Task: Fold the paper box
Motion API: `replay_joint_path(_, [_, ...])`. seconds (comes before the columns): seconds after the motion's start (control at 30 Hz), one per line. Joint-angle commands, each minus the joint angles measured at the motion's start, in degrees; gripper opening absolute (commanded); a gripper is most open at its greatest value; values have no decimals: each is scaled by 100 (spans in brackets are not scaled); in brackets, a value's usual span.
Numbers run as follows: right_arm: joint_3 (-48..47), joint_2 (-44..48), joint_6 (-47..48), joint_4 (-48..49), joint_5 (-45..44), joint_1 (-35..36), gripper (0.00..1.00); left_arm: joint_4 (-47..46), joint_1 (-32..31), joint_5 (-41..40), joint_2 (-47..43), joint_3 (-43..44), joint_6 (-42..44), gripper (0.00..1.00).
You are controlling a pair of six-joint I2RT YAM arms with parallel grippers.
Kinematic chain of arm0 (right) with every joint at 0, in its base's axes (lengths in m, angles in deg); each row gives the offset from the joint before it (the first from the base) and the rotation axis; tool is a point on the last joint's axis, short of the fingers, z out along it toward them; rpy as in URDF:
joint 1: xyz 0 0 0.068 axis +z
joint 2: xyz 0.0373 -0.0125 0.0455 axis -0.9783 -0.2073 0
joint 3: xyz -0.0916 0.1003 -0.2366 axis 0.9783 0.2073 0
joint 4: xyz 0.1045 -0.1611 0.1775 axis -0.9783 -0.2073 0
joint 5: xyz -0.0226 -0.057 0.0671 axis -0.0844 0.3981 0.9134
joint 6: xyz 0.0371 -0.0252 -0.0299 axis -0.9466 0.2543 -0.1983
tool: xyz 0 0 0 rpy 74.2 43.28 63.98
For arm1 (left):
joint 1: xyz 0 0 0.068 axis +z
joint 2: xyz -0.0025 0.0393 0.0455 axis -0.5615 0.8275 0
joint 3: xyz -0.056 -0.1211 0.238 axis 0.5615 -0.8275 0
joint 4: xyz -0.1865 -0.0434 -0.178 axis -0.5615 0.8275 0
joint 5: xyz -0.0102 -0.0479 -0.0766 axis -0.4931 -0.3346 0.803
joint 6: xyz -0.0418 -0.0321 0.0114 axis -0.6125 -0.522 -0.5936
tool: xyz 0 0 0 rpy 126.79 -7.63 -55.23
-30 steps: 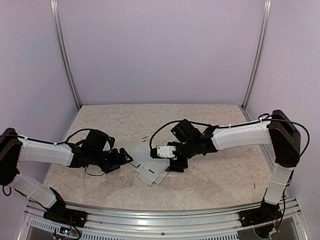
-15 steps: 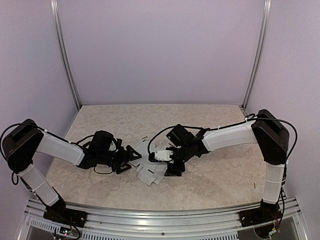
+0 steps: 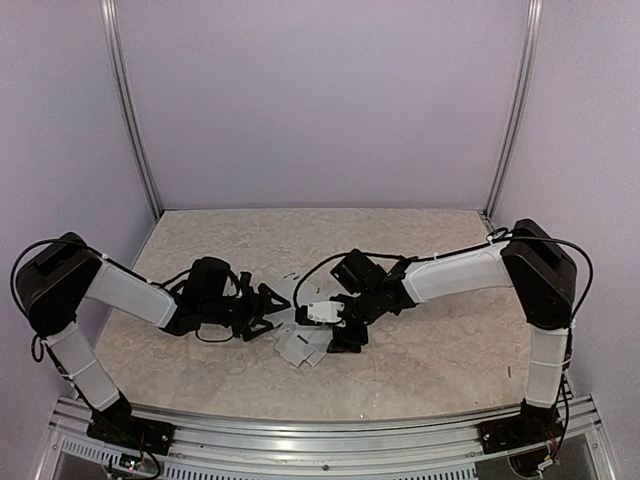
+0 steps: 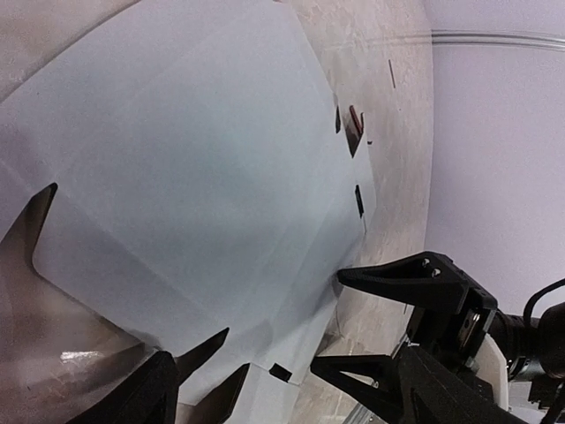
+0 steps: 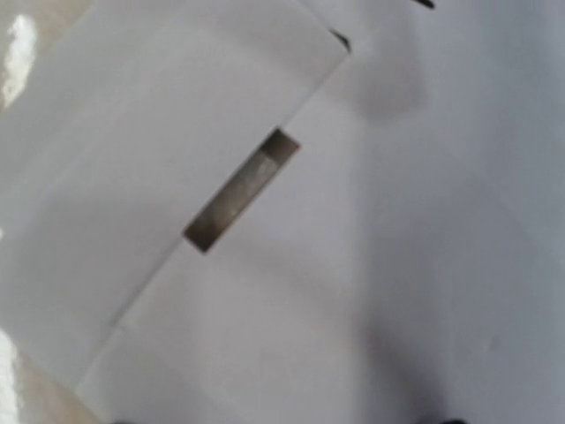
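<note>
The paper box (image 3: 298,345) is a flat pale grey-white blank with flaps and small dark slots, lying on the table between the two arms. My left gripper (image 3: 268,308) is open at the blank's left edge, its fingers pointing right. In the left wrist view the blank (image 4: 194,177) fills most of the frame, and the open left gripper (image 4: 282,389) straddles its near edge. My right gripper (image 3: 345,335) stands on the blank's right part. The right wrist view shows only card (image 5: 353,265) with one dark slot (image 5: 240,190); nothing lies between the jaws.
The beige mottled table (image 3: 430,350) is closed in by lilac walls with aluminium posts (image 3: 130,110) at the back corners. Tiny dark scraps (image 3: 288,275) lie behind the blank, and one (image 3: 509,372) lies at the right. A metal rail (image 3: 320,440) runs along the near edge.
My left arm has reached right, bringing its open gripper to the blank's left edge. My right gripper has shifted slightly left and down onto the blank.
</note>
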Motion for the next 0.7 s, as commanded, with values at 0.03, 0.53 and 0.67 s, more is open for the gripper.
replay_joint_path(0.03, [289, 412, 316, 158, -537, 431, 76, -210, -27, -49, -341, -18, 56, 84])
replay_joint_path(0.53, [-673, -11, 1286, -144, -1007, 1151, 77, 1369, 110, -201, -1625, -698, 422, 82])
replay_joint_path(0.67, [-798, 81, 1296, -423, -1005, 1124, 76, 944, 16, -24, -1741, -927, 636, 78])
